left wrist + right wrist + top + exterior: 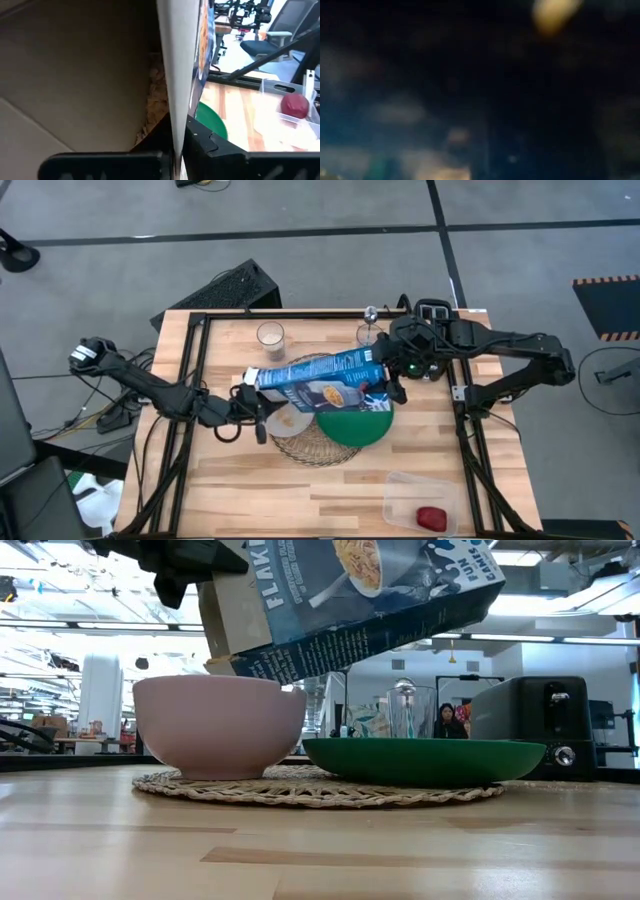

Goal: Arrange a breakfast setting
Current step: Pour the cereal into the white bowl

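Observation:
The blue-and-white cereal box [320, 380] is held in the air between both grippers, lying lengthwise and tilted, its open end low over the white bowl [220, 725]. The bowl and the green plate [425, 758] rest on the round wicker mat [320, 790]. My left gripper [250, 398] is shut on the box's open end. My right gripper [392, 387] holds its other end. Cereal flakes [155, 100] show inside the box. The red apple [432, 518] lies in the clear tub. No bagel shows. My left gripper has one finger inside the open end and one outside, pinching one wall of the box [172, 125] at its rim. It comes level from the table's left. The box is clear of the table, open end lowest. My right gripper holds the box's closed end [378, 380], coming from the table's right. The box and the gripper hide the place of contact.
A clear glass [270, 335] and a glass with a spoon in it stand at the far side of the table. The black toaster [545, 725] stands behind the plate. The clear tub [425, 498] sits at the near right corner.

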`<state>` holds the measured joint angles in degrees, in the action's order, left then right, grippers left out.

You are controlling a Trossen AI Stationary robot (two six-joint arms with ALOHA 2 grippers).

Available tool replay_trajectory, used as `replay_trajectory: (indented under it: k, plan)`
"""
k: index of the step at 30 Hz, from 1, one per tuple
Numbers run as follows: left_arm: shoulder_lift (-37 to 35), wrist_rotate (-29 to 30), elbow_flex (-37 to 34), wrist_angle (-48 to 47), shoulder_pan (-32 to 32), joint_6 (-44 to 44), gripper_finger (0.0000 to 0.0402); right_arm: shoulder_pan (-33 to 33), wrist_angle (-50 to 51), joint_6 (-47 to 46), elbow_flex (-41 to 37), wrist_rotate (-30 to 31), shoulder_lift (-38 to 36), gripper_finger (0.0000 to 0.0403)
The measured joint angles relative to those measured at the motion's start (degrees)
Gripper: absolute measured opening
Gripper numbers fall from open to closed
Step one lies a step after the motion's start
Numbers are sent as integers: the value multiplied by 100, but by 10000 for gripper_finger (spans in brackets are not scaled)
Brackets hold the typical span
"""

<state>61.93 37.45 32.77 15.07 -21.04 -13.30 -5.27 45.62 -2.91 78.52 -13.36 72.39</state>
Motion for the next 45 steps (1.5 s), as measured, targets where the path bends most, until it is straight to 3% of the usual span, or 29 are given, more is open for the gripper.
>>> replay_trajectory:
  k: [11, 21, 28, 45]
  plan:
    - [31, -328, 15, -24, 61, -216, 0, 3, 485, 56, 721, 74, 173, 317]
    - [492, -197, -11, -29, -29, -311, 0, -3, 743, 338, 1279, -20, 789, 315]
    - [156, 112, -15, -35, -210, -89, 0, -3, 536, 383, 1335, -25, 827, 314]
    - [146, 98, -4, -74, -208, -157, 0, -1, 539, 356, 1333, -20, 834, 313]
